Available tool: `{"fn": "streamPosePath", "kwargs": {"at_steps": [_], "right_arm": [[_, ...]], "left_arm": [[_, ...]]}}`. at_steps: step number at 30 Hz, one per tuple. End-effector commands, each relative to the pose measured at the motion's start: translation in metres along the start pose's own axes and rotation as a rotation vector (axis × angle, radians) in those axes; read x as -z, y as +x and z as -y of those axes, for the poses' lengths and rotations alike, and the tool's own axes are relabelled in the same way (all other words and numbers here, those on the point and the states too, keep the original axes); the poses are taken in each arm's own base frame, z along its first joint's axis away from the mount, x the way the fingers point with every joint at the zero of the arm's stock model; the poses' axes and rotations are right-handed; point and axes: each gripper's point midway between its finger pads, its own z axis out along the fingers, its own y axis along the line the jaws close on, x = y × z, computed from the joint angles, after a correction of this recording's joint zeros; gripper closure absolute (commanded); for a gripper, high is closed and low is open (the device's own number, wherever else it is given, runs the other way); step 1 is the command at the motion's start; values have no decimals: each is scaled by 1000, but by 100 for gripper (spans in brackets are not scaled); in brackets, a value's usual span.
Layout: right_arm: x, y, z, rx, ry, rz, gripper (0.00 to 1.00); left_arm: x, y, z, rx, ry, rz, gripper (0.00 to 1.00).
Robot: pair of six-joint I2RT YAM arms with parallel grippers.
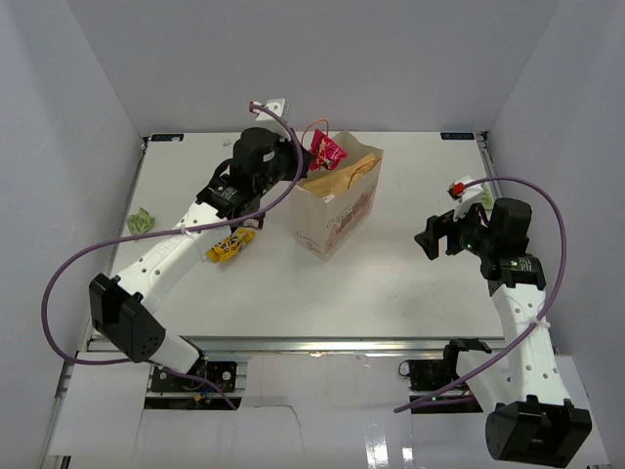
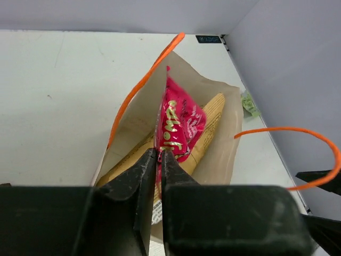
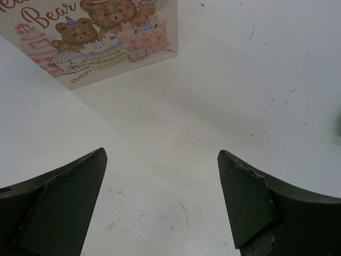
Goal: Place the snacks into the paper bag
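Cream paper carrier bag point(image 1: 342, 220) upright on white table point(image 1: 410, 283), slightly right of centre. Large tan crinkly bag point(image 2: 212, 118) inside it, leaning along wall. Small red-pink wrapper point(image 1: 328, 150) at carrier bag's mouth, over far rim, above tan bag, pinched in left gripper point(image 2: 160, 157). Yellow candy packet point(image 1: 228, 246) on table left of carrier bag, beneath left arm point(image 1: 176, 256). Small green crumpled packet point(image 1: 142, 222) at table's left edge. Right gripper point(image 1: 431, 237) right of carrier bag, well apart.

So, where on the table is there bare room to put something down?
Bare table between the paper bag and the open right hand, and the strip along the near edge in front of the bag. Crowded left of the bag: the left hand holds the pink wrapper over its mouth, and a yellow packet lies under the left arm.
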Motion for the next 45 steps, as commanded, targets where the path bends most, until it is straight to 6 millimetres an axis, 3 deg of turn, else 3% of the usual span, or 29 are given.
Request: {"fn": "streamPosePath", "kwargs": {"at_steps": [1,2,5,10,11,12,13,14,15,16,17,18,19,23,25,28,29,31,32,33,35,38,45], "right_arm": [[5,-15,8,2,55,52,10],[5,-11,16,-17,96,40,10],[6,-8,35,-76,206,28,10],[0,-8,85,-242,449,31,10],[-3,-1,107,-292,552,6,10],[0,-10,125,-295,634,9,10],[-6,9,151,-312,745,-75,10],[-11,15,163,-302,780,-118,10],[-15,20,176,-271,818,-168,10],[-18,10,193,-244,859,-185,10],[-34,39,210,-218,889,-319,10],[-38,45,222,-150,905,-384,10],[-43,51,233,-122,923,-430,10],[-76,62,273,-61,965,-522,9],[-85,62,281,-67,969,-521,9],[-103,61,293,-62,959,-531,8],[-110,71,297,-53,958,-559,8],[-115,64,309,-12,975,-557,7],[-122,74,312,-4,964,-574,7],[-126,71,314,3,952,-565,6],[-140,78,313,20,893,-566,0],[-151,88,314,26,862,-579,21],[-150,113,308,13,852,-641,55]], "left_arm": [[-4,-22,6,-71,-11,22,76],[-6,-18,8,-71,0,2,52],[-1,-19,16,-72,14,4,29],[24,-41,32,-74,79,48,18],[40,-45,35,-75,97,63,18],[49,-45,36,-76,110,66,18],[59,-45,34,-71,109,73,18],[69,-43,30,-66,100,76,17],[92,-37,21,-55,87,86,17],[103,-31,7,-44,37,88,15],[114,-23,-1,-18,13,87,13],[125,-13,-12,-9,-13,80,12],[144,12,-34,-2,-76,52,10],[183,72,-77,87,-195,-37,9],[200,97,-90,155,-228,-60,9],[213,111,-101,256,-255,-31,9],[215,112,-103,273,-262,-18,9],[217,115,-105,305,-266,-10,9],[216,118,-107,304,-273,-15,9],[215,120,-107,305,-276,-21,9],[210,124,-108,300,-288,-45,9],[203,131,-108,305,-301,-83,9],[198,140,-107,320,-295,-102,9]]}}
